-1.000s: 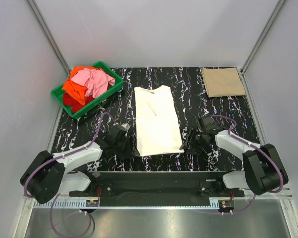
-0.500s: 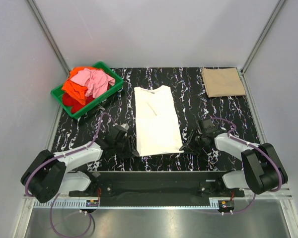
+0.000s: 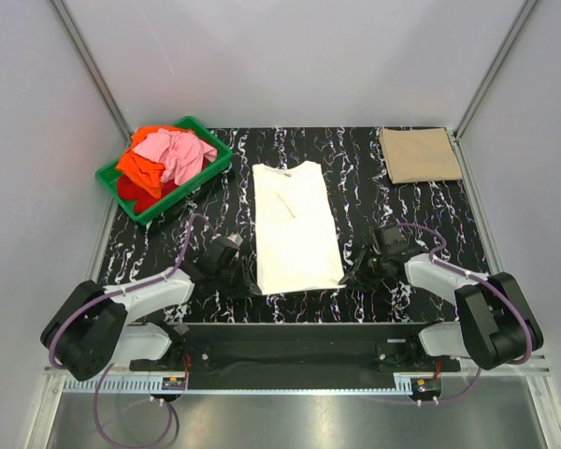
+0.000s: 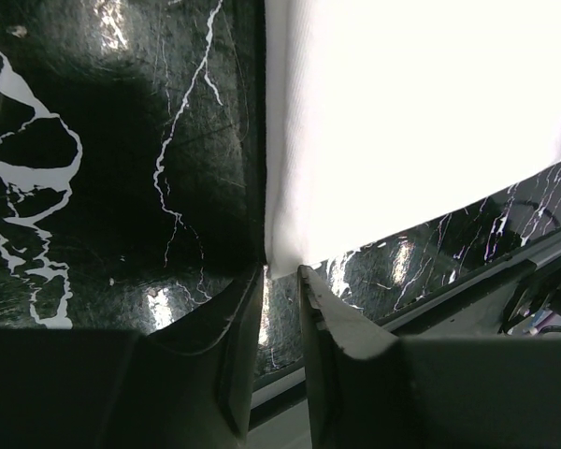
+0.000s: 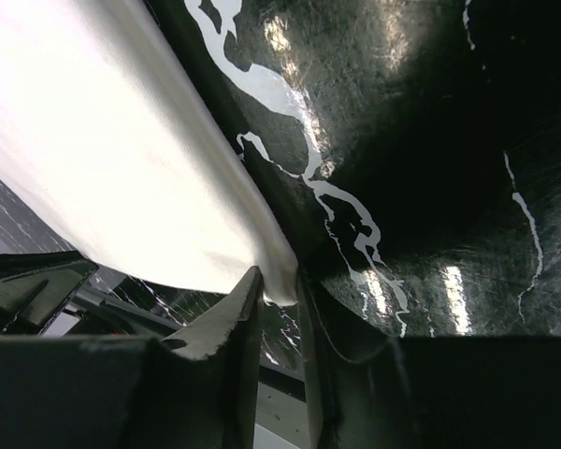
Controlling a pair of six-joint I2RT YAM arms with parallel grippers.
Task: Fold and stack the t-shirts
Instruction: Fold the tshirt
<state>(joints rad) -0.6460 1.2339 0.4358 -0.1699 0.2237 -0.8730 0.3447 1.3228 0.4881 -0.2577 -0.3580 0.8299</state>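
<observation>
One white t-shirt (image 3: 296,227), one tan t-shirt (image 3: 419,155), one green crate (image 3: 112,173) holding seemingly three more: pink tee (image 3: 173,152), orange tee (image 3: 138,166), red tee (image 3: 131,192), though the heap muddles that count. One left end effector (image 4: 280,281), one right end effector (image 5: 279,290).

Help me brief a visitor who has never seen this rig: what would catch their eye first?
The white t-shirt, folded into a long strip in the middle of the black marbled table, with the left gripper and right gripper each pinching a near corner. Then the green crate at far left, heaped with pink, orange and red tees, and the folded tan tee at far right.
</observation>
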